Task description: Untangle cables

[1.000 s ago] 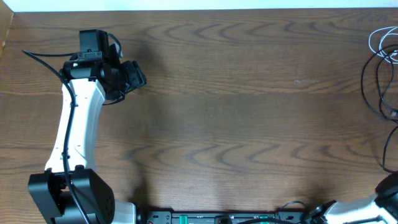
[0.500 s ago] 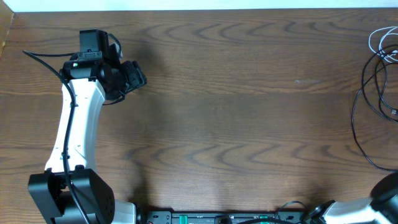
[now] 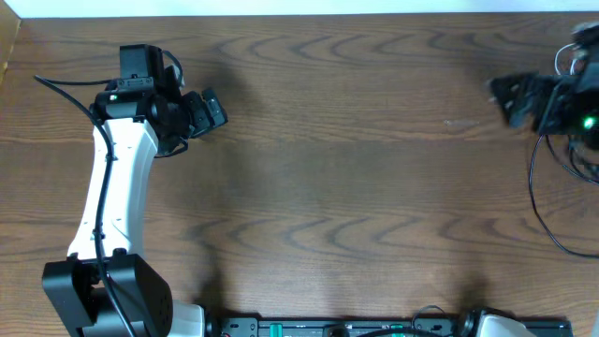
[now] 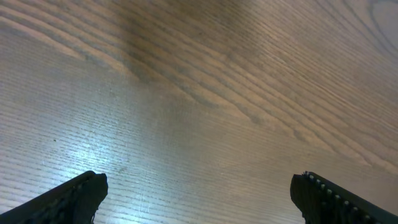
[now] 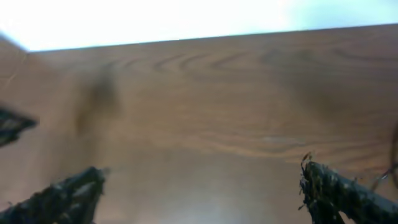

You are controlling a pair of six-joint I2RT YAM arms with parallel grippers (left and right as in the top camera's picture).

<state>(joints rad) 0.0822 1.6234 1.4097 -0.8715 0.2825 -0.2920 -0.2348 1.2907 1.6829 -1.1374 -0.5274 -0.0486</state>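
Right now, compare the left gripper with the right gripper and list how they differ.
Place: the left gripper hangs over the far-left part of the table with bare wood around it; the right gripper is at the far right, beside the cables.
Heading: the left gripper points rightward, the right gripper leftward.
Sharpness: the left gripper looks crisp, the right gripper blurred.
Shared: both are open and empty.

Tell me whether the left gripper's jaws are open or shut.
Open: on the left gripper the jaws stand wide apart, bare table between.
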